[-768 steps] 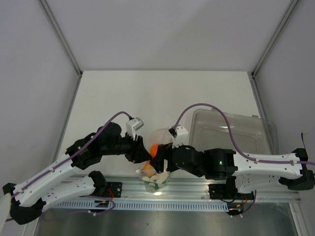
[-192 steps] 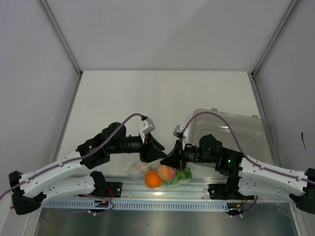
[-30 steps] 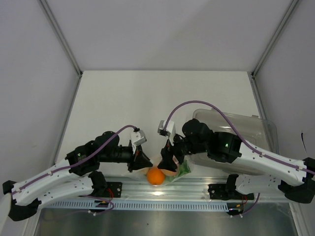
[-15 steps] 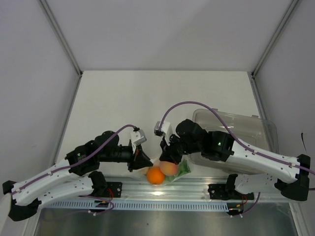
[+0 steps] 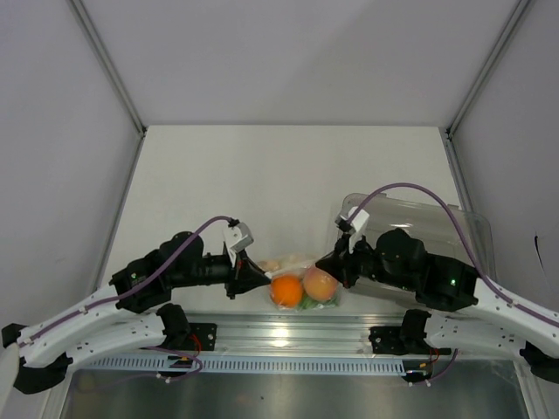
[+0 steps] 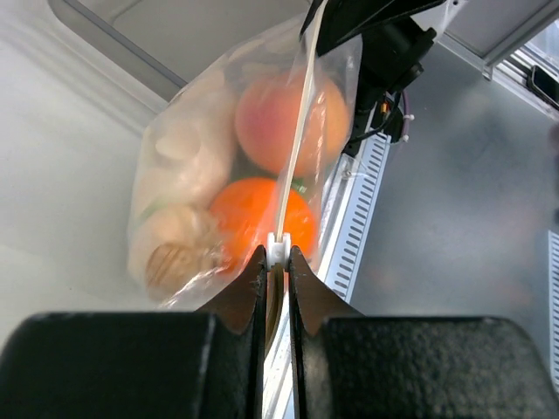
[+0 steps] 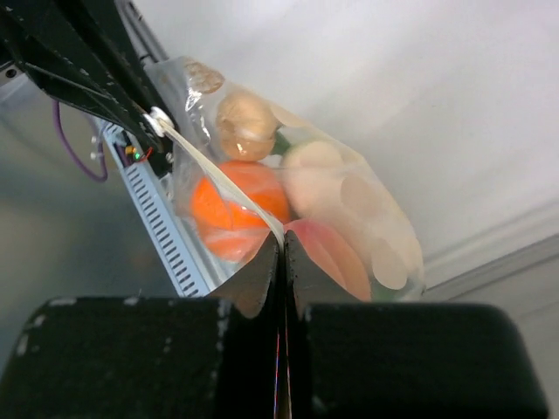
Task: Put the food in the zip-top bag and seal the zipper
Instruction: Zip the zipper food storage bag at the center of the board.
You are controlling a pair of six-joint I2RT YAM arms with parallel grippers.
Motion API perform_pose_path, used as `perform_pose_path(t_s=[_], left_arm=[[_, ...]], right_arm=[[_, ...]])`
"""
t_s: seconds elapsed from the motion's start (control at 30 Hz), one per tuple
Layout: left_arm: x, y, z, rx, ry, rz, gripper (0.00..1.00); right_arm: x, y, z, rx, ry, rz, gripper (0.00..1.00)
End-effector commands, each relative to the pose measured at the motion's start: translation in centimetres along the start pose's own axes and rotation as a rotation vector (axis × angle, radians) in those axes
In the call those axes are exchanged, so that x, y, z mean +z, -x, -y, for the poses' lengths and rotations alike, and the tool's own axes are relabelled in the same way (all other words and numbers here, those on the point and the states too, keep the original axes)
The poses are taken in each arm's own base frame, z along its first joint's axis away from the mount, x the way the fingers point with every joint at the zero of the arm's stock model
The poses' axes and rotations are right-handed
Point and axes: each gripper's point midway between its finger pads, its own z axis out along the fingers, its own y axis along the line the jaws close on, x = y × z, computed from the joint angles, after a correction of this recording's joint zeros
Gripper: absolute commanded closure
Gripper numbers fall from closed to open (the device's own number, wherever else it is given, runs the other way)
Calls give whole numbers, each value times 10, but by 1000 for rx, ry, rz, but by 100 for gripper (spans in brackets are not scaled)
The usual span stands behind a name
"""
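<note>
Both are clamped shut on the zipper (image 6: pixel 298 144): left pincer (image 6: pixel 277 258) at one end, right pincer (image 7: pixel 281 241) at the other. The strip runs taut between them, and the zip-top bag (image 5: pixel 298 278) with its food (image 5: pixel 286 291) sits at the tabletop's (image 5: pixel 262 175) near edge.

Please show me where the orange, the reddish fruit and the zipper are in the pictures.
orange (image 6: pixel 251 218), left wrist view, its middle
reddish fruit (image 6: pixel 262 118), left wrist view, left half
zipper (image 6: pixel 300 122), left wrist view, mid-strip

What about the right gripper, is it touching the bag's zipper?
Touching. The right wrist view shows the right gripper pinched shut on the zipper, which runs straight in between its fingertips.
</note>
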Motion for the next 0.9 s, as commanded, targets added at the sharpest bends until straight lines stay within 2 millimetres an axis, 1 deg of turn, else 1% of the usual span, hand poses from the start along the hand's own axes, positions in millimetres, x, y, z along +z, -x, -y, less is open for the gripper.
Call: perform_pose_path(t_s=[0.0,0.07,0.2,0.27,0.37,0.5,0.57,0.67,0.77,0.83,0.87], left_arm=[[-11,1,-7,10,57,-2,99],[-14,1,-9,6,74,-1,99],[-22,3,-16,1,129,25,99],[-26,7,-20,-1,155,45,99],[-35,12,-22,-4,185,80,99],[-48,17,-29,-17,243,121,99],[-56,20,-29,-23,252,149,99],[-66,27,-29,-28,270,209,98],[-77,36,-25,-28,256,276,95],[-84,41,-22,-27,246,315,83],[-90,45,-19,-24,235,352,76]], right_arm=[[-20,21,33,77,-173,153,100],[-26,12,39,100,-195,159,100],[-32,2,43,133,-203,165,100],[-32,-2,44,138,-206,160,100],[-33,-2,45,140,-212,161,100],[-36,5,45,137,-211,182,100],[-36,13,41,135,-197,198,100],[-30,23,31,122,-151,208,100],[-20,35,12,91,-73,216,100],[-16,51,0,76,-31,239,100],[-5,50,-7,52,-17,212,100]])
